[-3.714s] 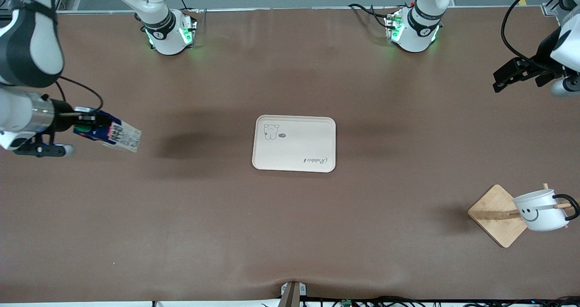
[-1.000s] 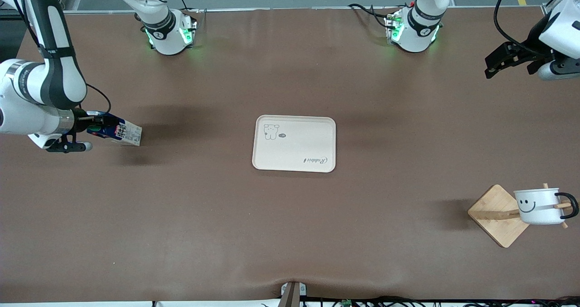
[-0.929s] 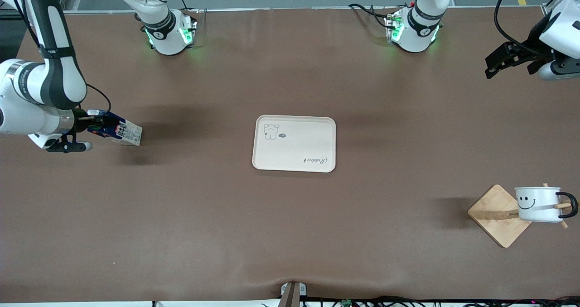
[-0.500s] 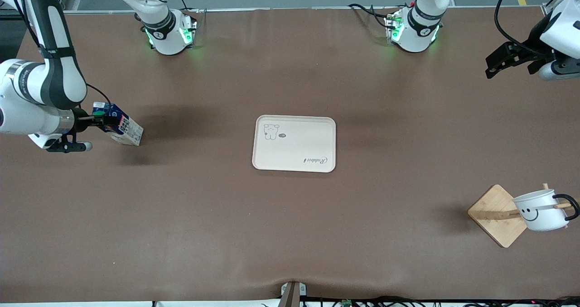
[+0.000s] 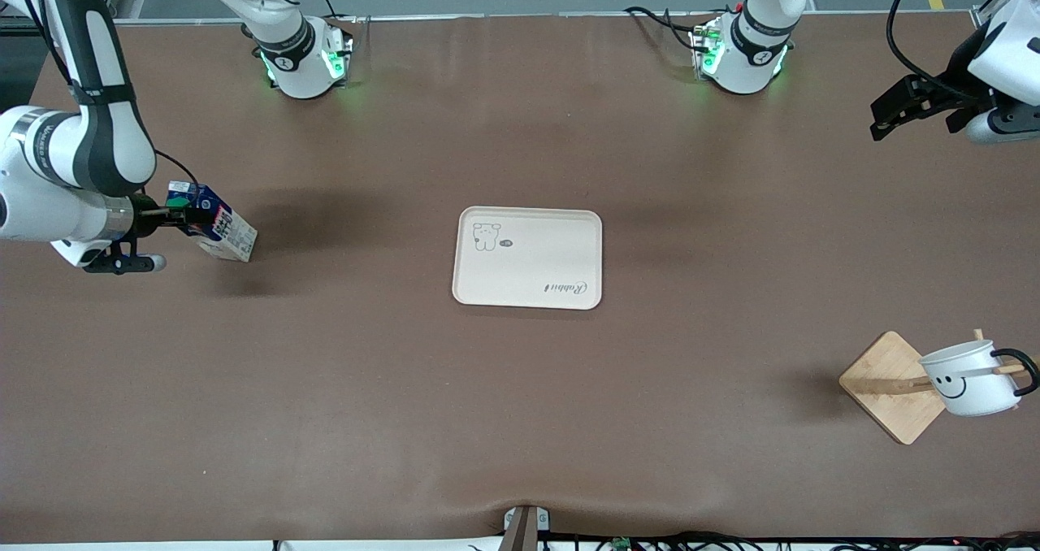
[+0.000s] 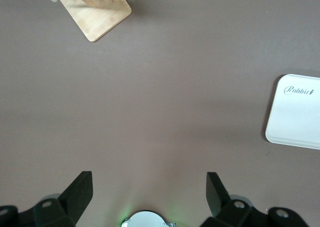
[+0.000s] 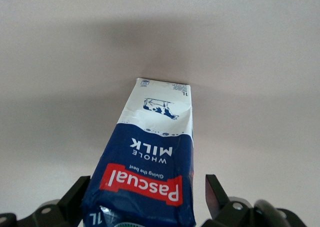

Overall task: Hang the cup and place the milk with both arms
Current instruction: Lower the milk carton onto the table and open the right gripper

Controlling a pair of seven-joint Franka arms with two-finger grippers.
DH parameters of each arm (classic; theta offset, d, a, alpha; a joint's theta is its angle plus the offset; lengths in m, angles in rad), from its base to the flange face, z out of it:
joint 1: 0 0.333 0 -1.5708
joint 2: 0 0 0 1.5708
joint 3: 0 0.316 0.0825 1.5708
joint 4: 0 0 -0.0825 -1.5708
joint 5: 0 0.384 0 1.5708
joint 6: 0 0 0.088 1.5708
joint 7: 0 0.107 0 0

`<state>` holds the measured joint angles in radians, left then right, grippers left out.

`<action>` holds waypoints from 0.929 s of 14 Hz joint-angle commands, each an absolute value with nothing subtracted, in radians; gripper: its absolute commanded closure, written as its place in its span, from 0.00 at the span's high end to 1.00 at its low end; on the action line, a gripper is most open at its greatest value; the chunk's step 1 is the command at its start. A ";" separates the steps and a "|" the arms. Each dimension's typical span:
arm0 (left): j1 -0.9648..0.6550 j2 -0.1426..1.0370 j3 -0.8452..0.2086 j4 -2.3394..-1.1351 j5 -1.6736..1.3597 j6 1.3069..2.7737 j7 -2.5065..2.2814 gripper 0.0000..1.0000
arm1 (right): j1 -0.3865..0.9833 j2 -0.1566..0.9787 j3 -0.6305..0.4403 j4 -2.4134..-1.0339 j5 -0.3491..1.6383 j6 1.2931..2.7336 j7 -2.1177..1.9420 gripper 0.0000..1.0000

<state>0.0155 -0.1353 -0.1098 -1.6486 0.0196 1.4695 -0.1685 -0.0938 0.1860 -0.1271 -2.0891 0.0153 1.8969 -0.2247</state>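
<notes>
brown table [image 5: 520, 421]; right end effector [image 5: 175, 219] spread around milk [image 5: 218, 232]; left end effector [image 5: 890, 116] open.

blue-white milk [image 5: 218, 232], smiley white cup [image 5: 968, 382]

Milk carton seen end-on between the right end effector's fingers, over the brown table.

You are looking along the milk [image 7: 152, 172], which fills the middle of the right wrist view. Its near part is dark blue with a red band reading "Pascual" and the words "WHOLE MILK"; its white end carries a small cow drawing. The right end effector [image 7: 142, 199] has one black finger [image 7: 75, 197] on each side of the carton, spread wide. The table [image 7: 260, 62] is plain brown, with a soft shadow past the carton.
</notes>
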 commanded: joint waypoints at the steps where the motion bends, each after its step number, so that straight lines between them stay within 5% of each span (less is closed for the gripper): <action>1: 0.015 -0.153 -0.109 -1.647 0.011 1.454 -0.178 1.00 | -0.115 0.158 -0.112 -2.099 0.002 1.882 -0.230 1.00; 6: 0.017 -0.153 -0.107 -1.640 0.014 1.440 -0.169 1.00 | -0.107 0.164 -0.107 -1.889 0.014 1.689 -0.227 1.00; 13: 0.017 -0.150 -0.106 -1.634 0.015 1.440 -0.169 1.00 | -0.081 0.264 -0.104 -1.294 0.052 1.488 -0.297 1.00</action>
